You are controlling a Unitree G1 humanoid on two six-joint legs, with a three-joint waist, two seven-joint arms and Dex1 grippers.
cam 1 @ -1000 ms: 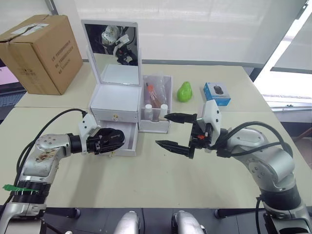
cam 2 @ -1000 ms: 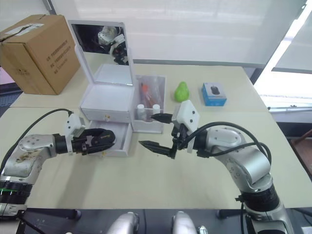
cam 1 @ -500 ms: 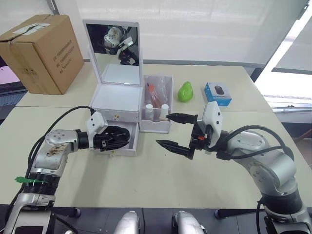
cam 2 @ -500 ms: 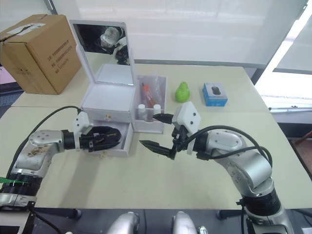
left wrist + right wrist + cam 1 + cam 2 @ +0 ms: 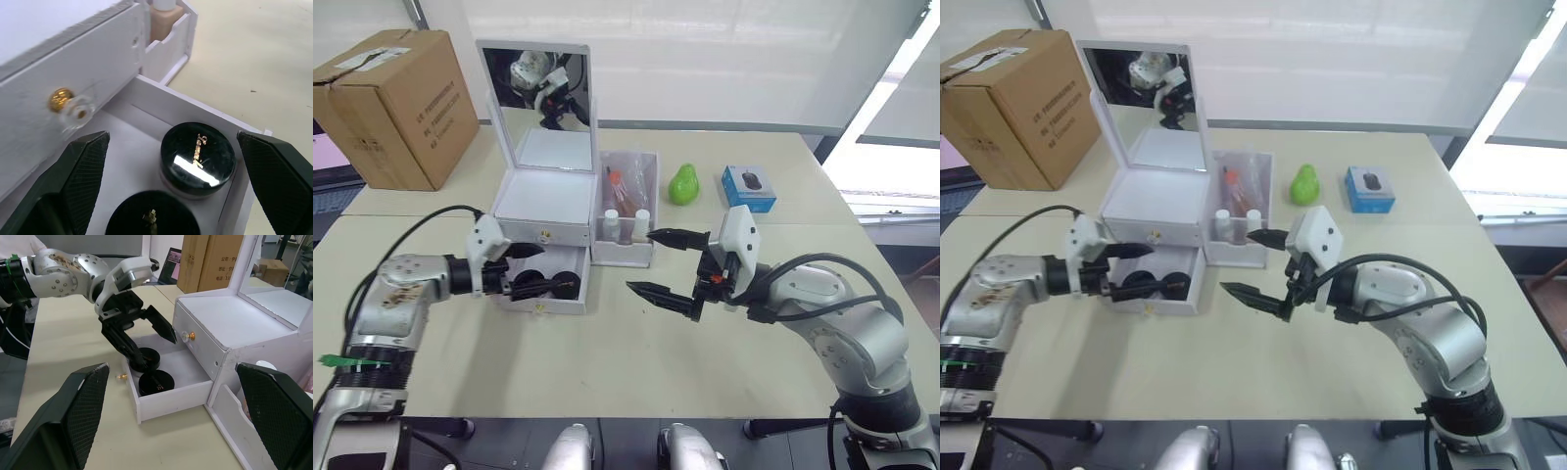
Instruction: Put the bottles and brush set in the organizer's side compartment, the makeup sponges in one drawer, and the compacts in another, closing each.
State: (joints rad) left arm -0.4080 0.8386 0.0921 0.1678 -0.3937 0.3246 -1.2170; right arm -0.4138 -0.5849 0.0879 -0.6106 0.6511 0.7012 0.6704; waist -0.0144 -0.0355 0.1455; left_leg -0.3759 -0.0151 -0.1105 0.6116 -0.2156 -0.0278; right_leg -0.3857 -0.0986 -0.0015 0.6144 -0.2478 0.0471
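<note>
Currently the white organizer (image 5: pixel 558 211) is seen on the table (image 5: pixel 607 362) with its mirrored lid raised, its upper drawer (image 5: pixel 540 233) shut and its lower drawer (image 5: pixel 553 294) pulled out. Two black compacts (image 5: pixel 198 157) are seen lying side by side inside the lower drawer, just apart or touching; which cannot be told. The left gripper (image 5: pixel 514 266) is held over the open drawer with its fingers spread wide, one above and one beside the compacts, nothing pinched between them. In the left wrist view the gold knob (image 5: pixel 66 103) of the upper drawer is seen close to one finger. A second small gold knob (image 5: pixel 121 376) is seen on the front of the lower drawer. The right gripper (image 5: pixel 661 264) is held above the table in front of the side compartment (image 5: pixel 626 211), fingers spread wide and empty, apart from the organizer. Bottles (image 5: pixel 625 223) with white caps are seen standing in the side compartment, with further items behind them that cannot be made out. A cardboard box (image 5: pixel 396 108) stands to the left of the organizer; a green pear-shaped object (image 5: pixel 682 184) and a small blue box (image 5: pixel 749 188) lie to its right, well apart from both grippers.
</note>
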